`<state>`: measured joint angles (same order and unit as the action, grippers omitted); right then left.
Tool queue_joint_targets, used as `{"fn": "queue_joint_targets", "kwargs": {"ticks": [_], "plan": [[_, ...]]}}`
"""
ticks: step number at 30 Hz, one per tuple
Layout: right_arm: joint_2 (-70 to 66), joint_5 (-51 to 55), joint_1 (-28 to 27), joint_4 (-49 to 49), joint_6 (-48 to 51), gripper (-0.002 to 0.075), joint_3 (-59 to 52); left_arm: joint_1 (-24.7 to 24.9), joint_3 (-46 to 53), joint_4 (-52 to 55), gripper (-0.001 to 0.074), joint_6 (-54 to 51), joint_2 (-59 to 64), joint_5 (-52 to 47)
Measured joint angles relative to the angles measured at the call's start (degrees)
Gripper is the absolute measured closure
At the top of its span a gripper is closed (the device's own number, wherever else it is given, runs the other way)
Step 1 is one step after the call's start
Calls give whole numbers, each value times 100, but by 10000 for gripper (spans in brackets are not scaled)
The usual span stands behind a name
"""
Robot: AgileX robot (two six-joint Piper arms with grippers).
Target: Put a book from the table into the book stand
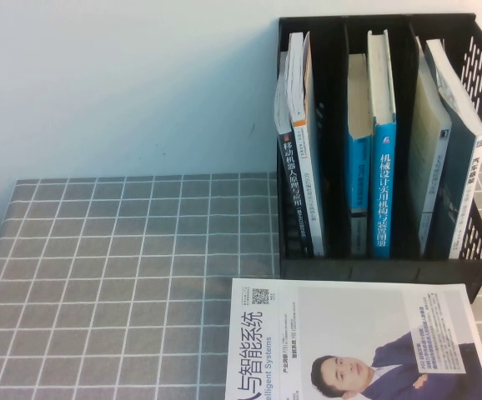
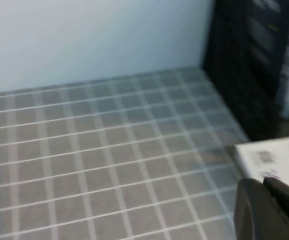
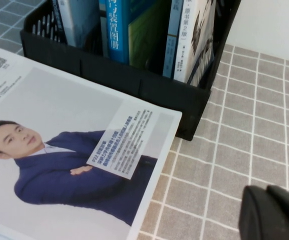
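In the middle compartment of the book stand (image 1: 466, 258), at 2 o'clock on the table (image 1: 99, 275): the book (image 1: 383, 179), upright, blue spine out, white characters. A plainer blue book (image 1: 358, 167) stands beside it, at its 9 o'clock. By the look of things the placing is done.

Handling, judged: thick and stiff, fairly heavy, glossy cover likely slick. Best taken across the spine or by the top edge, clamping both covers so the pages stay shut.

Magazine (image 1: 349, 342) lies flat at 5 o'clock, its far edge just beside the stand's base; thin, floppy.

Left gripper (image 2: 267, 210): only a dark edge shows, over the cloth near the magazine's corner. Holds nothing visible; closed.

Right gripper (image 3: 272, 212): dark edge over bare cloth off the magazine's 3 o'clock side. Touches nothing; closed.
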<state>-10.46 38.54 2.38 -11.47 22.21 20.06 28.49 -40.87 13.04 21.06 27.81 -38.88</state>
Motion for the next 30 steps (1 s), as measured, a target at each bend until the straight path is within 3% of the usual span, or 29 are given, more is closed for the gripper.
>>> {"fn": "queue_joint_targets", "kwargs": {"ticks": [5,14,26,30], "plan": [[0,0,0,0,0,729,0,-1170,694,-547,737,-104,-1126,137],[0,0,0,0,0,729,0,-2489,2301,-1573,738,-287,-2435,375],[0,0,0,0,0,729,0,-2727,4166,-1829,738,-1447,-2553,2900],[0,0,0,0,0,729,0,-2727,4207,-1945,738,-1730,-2599,2568]]}}
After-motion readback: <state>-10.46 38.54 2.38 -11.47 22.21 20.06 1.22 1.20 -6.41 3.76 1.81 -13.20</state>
